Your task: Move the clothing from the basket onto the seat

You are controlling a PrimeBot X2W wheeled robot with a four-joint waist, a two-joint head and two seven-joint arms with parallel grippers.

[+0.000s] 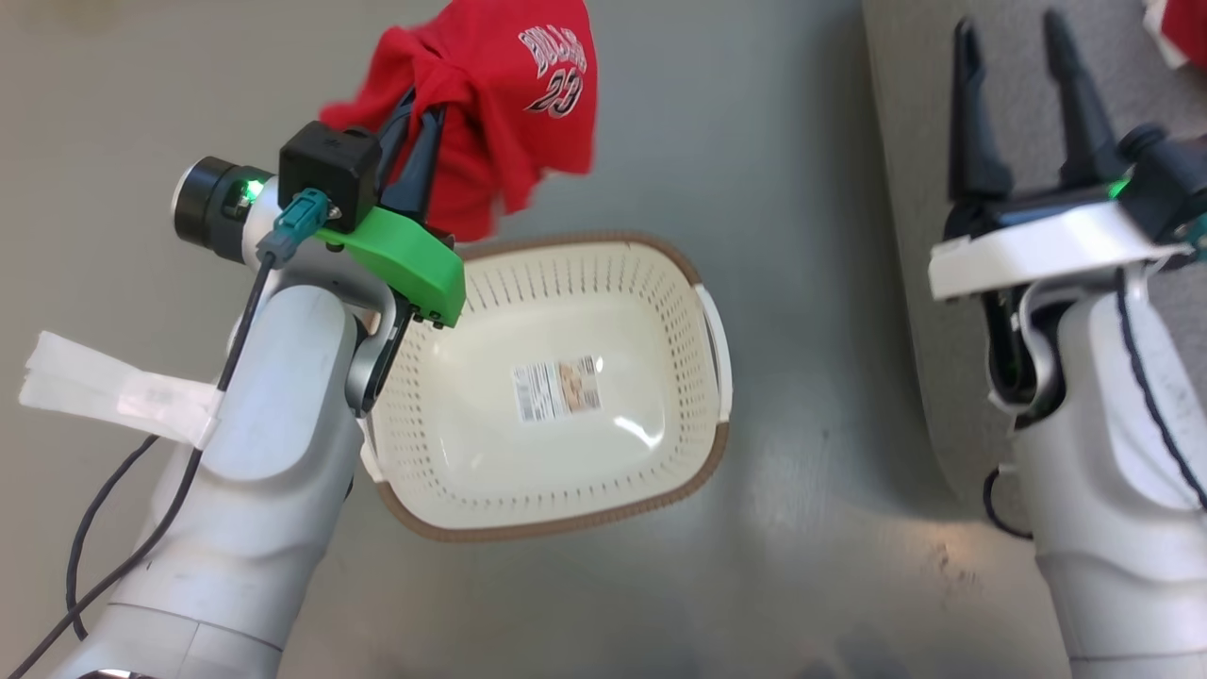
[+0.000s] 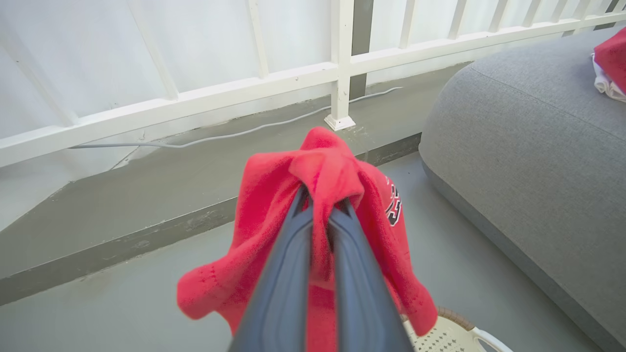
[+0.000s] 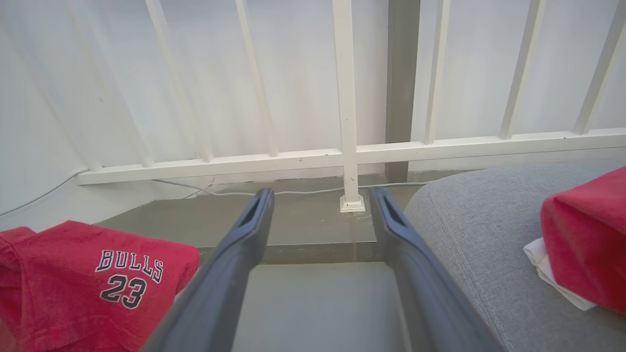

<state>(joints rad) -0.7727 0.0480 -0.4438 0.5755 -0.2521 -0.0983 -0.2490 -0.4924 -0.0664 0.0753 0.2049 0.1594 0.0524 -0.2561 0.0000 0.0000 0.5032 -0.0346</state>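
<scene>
The left gripper point(image 2: 320, 208) has its two dark fingers squeezed tight on a bunch of the red garment point(image 1: 509, 85); the cloth hangs down on both sides of them, up in the air, with white-edged black "BULLS 23" letters on it; the left wrist is bent and the pale forearm comes up from the lower left of the head view, so the garment hangs just past the far rim of the basket point(image 1: 660, 311). The right gripper point(image 1: 1009, 42) has its fingers wide apart with nothing between them; it points forward over the near edge of the seat point(image 3: 469, 225).

There are two red pieces: one in the left gripper, and a second red garment point(image 3: 582, 230) lying on the seat with a bit of white sticking out under it; there is one basket, with one sticker point(image 1: 556, 388) on its bottom; there is one seat.

A strip of bare grey floor point(image 1: 811, 377) lies between the basket and the seat's round edge; a white railing point(image 3: 347, 98) stands behind them.
</scene>
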